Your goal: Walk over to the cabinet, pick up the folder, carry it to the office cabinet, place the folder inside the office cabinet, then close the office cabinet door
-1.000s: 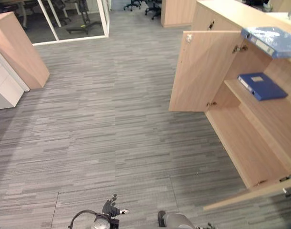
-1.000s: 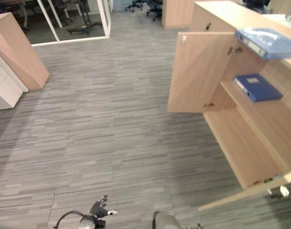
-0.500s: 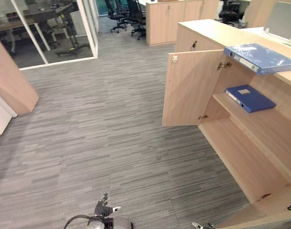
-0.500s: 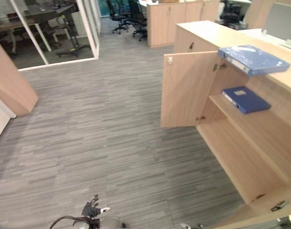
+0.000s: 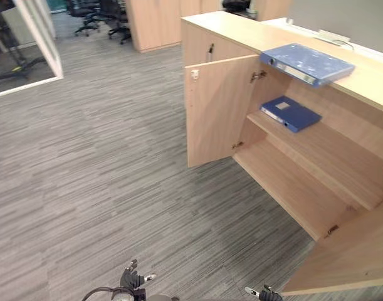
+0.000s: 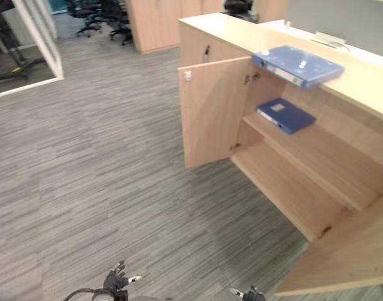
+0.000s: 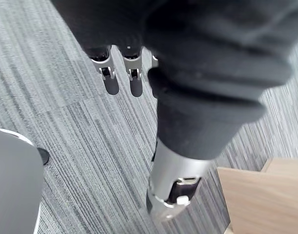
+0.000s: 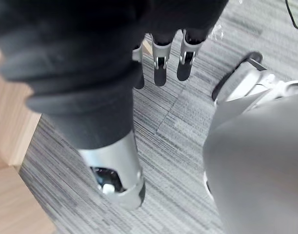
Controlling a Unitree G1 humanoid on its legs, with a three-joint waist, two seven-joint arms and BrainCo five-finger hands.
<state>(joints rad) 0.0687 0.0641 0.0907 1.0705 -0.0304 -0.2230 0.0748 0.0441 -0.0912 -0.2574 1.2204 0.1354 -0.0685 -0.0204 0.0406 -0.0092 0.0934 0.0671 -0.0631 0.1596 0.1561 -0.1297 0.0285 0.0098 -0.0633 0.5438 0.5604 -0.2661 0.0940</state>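
Observation:
A light blue folder [image 5: 307, 63] lies flat on top of the wooden office cabinet [image 5: 229, 34], which stands to my right. Inside it, a darker blue folder [image 5: 290, 113] rests on the upper shelf [image 5: 316, 153]. Both cabinet doors stand open: the far door [image 5: 216, 110] swings toward me, and the near door [image 5: 348, 263] is at the lower right. My left hand [image 5: 133, 280] hangs low over the carpet with straight fingers [image 7: 109, 80] and holds nothing. My right hand [image 5: 263, 293] hangs beside me in the same way, fingers [image 8: 161, 68] relaxed and empty.
Grey striped carpet [image 5: 103, 169] stretches between me and the cabinet. A glass partition [image 5: 37, 37] stands at the far left, with office chairs [image 5: 94, 9] and another wooden cabinet [image 5: 153, 22] behind. The near open door juts into the floor space at my right.
The camera has turned and come nearer, so the cabinet sits closer to the middle of the view. Both hands still hang empty.

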